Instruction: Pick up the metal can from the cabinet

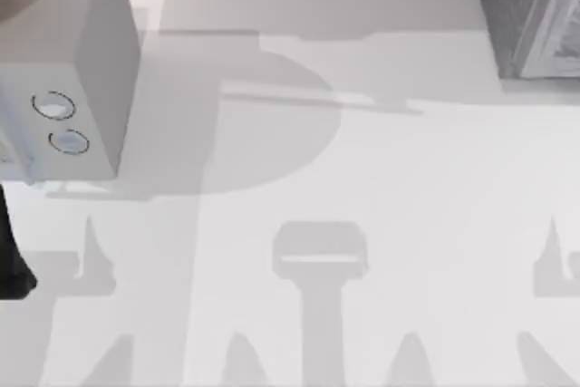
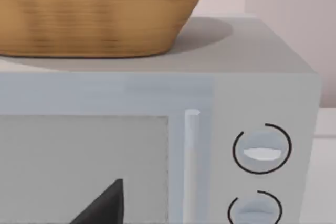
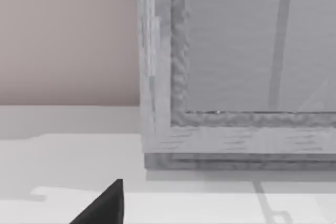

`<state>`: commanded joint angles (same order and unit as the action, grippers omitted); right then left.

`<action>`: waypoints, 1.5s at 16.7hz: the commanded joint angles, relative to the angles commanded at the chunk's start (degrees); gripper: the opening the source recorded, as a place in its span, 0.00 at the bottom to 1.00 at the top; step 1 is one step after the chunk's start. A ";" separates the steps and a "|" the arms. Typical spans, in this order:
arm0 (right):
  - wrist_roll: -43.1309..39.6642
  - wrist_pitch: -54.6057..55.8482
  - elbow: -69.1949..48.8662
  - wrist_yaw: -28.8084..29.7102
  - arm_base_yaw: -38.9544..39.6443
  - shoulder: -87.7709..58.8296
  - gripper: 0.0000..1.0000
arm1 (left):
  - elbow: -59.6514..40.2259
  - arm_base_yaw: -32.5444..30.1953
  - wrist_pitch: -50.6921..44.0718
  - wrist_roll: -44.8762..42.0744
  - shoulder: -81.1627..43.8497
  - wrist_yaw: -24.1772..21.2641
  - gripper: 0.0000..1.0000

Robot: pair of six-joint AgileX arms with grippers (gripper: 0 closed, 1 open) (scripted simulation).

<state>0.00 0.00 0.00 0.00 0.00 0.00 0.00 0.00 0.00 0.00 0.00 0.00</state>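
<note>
The cabinet (image 1: pixel 535 15) is the dark grey speckled box at the table's far right corner. Its pale ridged frame and grey inner panel stand close ahead in the right wrist view (image 3: pixel 236 77). The metal can is out of view. A black part of my right gripper (image 3: pixel 105 205) sits low in that view, short of the cabinet's base. A black part of my left gripper (image 2: pixel 105 205) faces the pale grey box with two rings (image 2: pixel 257 150). My left arm (image 1: pixel 11 251) is a dark shape at the table's left edge.
The pale grey box (image 1: pixel 63 70) stands at the far left with its two round rings (image 1: pixel 59 124) facing the front. A woven basket (image 2: pixel 94 9) rests on top of it. The white table (image 1: pixel 362 178) spreads between the two boxes, with shadows across it.
</note>
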 joint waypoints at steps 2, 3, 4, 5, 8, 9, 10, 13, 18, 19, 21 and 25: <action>0.00 0.00 -0.02 0.00 0.00 -0.01 1.00 | 0.00 0.00 0.00 0.00 0.00 0.00 1.00; 0.02 -0.11 -0.61 0.07 0.09 -0.49 1.00 | 0.00 0.00 0.00 0.00 0.00 0.00 1.00; 0.04 -0.35 -1.82 0.21 0.26 -1.47 1.00 | 0.00 0.00 0.00 0.00 0.00 0.00 1.00; 0.07 -0.75 -3.64 0.42 0.50 -2.94 1.00 | 0.00 0.00 0.00 0.00 0.00 0.00 1.00; 0.15 -2.88 -12.60 1.48 1.56 -10.13 1.00 | 0.00 0.00 0.00 0.00 0.00 0.00 1.00; 0.18 -3.87 -16.58 1.95 2.01 -13.30 1.00 | 0.00 0.00 0.00 0.00 0.00 0.00 1.00; 0.21 -4.97 -20.96 2.46 2.49 -16.78 1.00 | 0.00 0.00 0.00 0.00 0.00 0.00 1.00; 0.30 -8.74 -35.85 4.22 4.06 -28.49 1.00 | 0.00 0.00 0.00 0.00 0.00 0.00 1.00; 0.49 -15.45 -63.10 7.33 6.81 -49.21 1.00 | 0.00 0.00 0.00 0.00 0.00 0.00 1.00; 0.54 -16.70 -68.37 7.91 7.34 -53.11 1.00 | 0.00 0.00 0.00 0.00 0.00 0.00 1.00; 0.63 -19.01 -78.23 8.99 8.33 -60.33 1.00 | 0.00 0.00 0.00 0.00 0.00 0.00 1.00; 0.80 -22.47 -93.44 10.59 9.88 -71.31 1.00 | 0.00 0.00 0.00 0.00 0.00 0.00 1.00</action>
<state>0.80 -22.47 -93.44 10.59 9.88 -71.31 0.00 0.00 0.00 0.00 0.00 0.00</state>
